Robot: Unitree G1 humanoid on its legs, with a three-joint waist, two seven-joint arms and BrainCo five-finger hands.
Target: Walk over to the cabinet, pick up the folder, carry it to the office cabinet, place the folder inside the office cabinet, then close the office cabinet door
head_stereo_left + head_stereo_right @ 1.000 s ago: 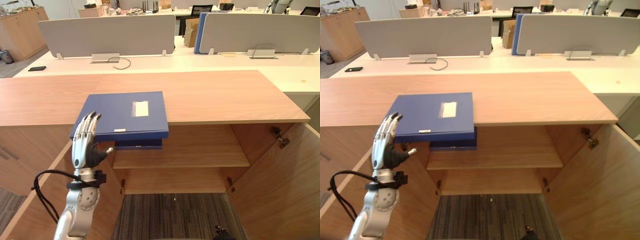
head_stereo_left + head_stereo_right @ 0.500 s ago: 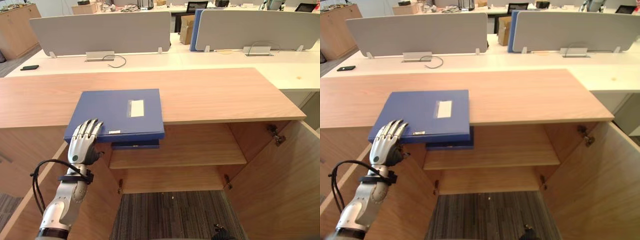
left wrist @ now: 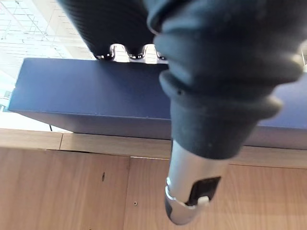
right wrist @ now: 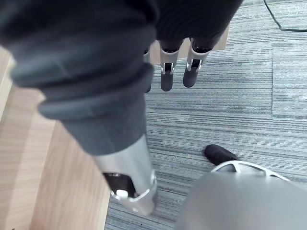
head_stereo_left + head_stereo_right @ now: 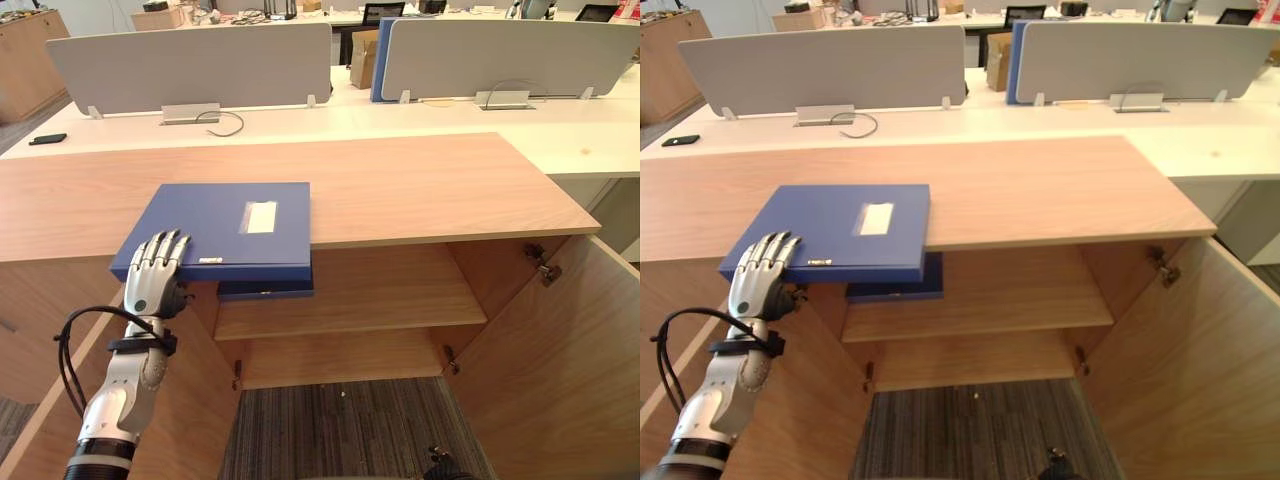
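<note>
A blue folder lies flat on the wooden cabinet top, with its near edge hanging over the open front. A darker blue edge shows just under that overhang. My left hand is at the folder's near left corner, its straight fingers resting on the cover. In the left wrist view the folder's edge runs across past the fingers, and the thumb sticks out below it, apart from the folder. My right hand hangs low over the carpet with relaxed fingers, holding nothing.
Below the top the cabinet stands open, with a bare shelf inside. Its right door and left door swing out toward me. Behind are a white desk with grey dividers and a black phone.
The whole picture has shifted, so the camera moved. My left hand stays at the folder's near left corner, with its wrist and forearm lower than before. The folder has moved a little to the left on the top.
</note>
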